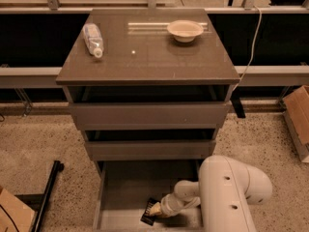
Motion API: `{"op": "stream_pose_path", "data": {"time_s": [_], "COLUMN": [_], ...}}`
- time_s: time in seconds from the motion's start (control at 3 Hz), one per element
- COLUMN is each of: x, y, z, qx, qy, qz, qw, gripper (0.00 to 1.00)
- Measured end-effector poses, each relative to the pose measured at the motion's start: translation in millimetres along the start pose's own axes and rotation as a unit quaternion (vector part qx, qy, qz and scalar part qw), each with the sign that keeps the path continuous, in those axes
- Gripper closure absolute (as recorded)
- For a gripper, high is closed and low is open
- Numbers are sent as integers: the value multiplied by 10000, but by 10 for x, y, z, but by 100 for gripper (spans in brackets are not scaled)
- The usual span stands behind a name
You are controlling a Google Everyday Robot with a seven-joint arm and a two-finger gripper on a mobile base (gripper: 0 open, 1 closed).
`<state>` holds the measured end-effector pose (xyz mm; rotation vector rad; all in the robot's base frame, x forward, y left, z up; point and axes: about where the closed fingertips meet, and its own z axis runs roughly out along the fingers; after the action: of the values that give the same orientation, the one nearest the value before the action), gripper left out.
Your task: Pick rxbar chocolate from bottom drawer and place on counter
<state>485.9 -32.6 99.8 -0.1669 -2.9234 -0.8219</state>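
Note:
The bottom drawer [124,190] is pulled out, its grey floor showing. The rxbar chocolate [147,214], a small black-wrapped bar with pale lettering, lies near the drawer's front, slightly right of centre. My gripper [156,209] reaches down into the drawer from the right and its pale tip is right at the bar's right edge. The white arm [227,192] covers the drawer's right side. The counter [154,57] is the glossy grey-brown top of the cabinet, well above the gripper.
A clear plastic bottle [92,38] lies on the counter's left and a pale bowl [185,30] stands at its back right. The two upper drawers are slightly open. Cardboard boxes [298,115] sit on the floor right and lower left; a black stand [48,190] lies left.

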Motion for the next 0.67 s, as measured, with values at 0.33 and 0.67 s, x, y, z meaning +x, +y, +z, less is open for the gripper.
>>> {"op": "stream_pose_path", "data": {"time_s": [0.33,0.67], "x": [0,6], "y": [1,73], "z": [-1,-212], "qx": [0,-248], "qy": [0,-164], "qz": [0,-67], "qw": [10000,9995], "gripper": [100,100]}}
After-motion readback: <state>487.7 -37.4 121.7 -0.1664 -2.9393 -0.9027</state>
